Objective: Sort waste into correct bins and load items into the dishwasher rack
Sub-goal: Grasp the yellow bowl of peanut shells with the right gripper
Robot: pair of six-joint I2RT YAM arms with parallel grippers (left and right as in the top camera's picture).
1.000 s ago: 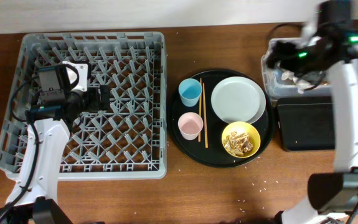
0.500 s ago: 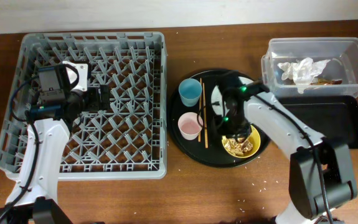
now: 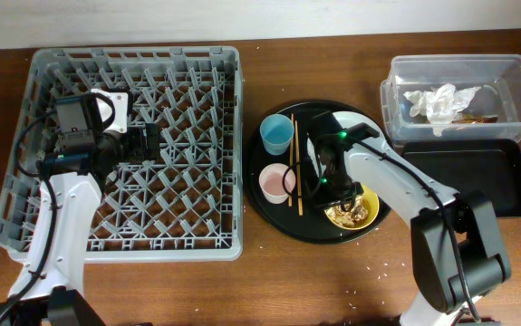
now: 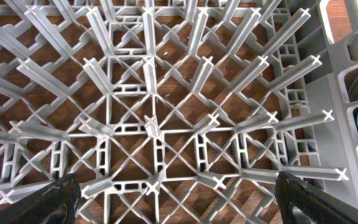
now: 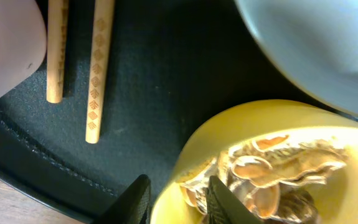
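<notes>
My right gripper (image 3: 332,194) (image 5: 177,202) is down at the yellow bowl (image 3: 361,210) (image 5: 228,124), closing on its left rim, one finger outside and the other inside among the brown and beige food scraps (image 5: 278,168). The bowl sits on the round black tray (image 3: 269,217) with the white plate (image 3: 360,136), blue cup (image 3: 276,134), pink-white cup (image 3: 276,183) and wooden chopsticks (image 3: 294,163) (image 5: 98,68). My left gripper (image 3: 151,143) (image 4: 179,202) hangs open over the grey dishwasher rack (image 3: 197,81) (image 4: 150,124), holding nothing.
A clear plastic tub (image 3: 514,81) at the back right holds crumpled white tissue (image 3: 439,101). The shallow black rectangular tray (image 3: 464,177) lies just in front of it. Rice-like crumbs (image 3: 382,267) dot the table near the front.
My right arm swung from the clear tub down to the yellow bowl, and its jaws closed in around the bowl's rim. The left arm has not moved.
</notes>
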